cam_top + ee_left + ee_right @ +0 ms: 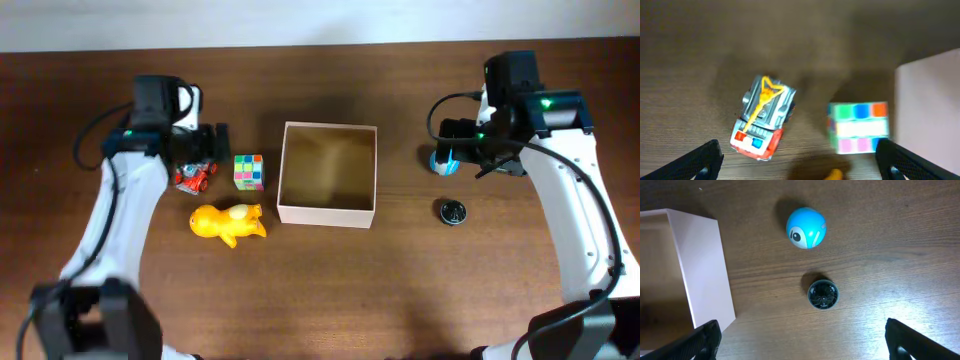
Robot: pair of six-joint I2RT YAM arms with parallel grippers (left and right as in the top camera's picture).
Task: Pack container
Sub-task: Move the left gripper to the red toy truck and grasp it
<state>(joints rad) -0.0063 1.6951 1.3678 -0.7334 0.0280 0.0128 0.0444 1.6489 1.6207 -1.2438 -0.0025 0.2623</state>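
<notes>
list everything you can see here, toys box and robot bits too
container: one, cream-white outside and tan inside, middle of the table, nothing in it
toy car: one, red, white and grey, left of the container
puzzle cube: one, pastel multicolour, between the toy car and the container
animal toy: one, yellow, in front of the cube and the car
ball: one, blue, right of the container
round object: one, black, near the ball
table: one, dark brown wood
arms: two, white and black, one at each side
left fingers: two, black, open, by the toy car
right fingers: two, black, open, by the ball
</notes>
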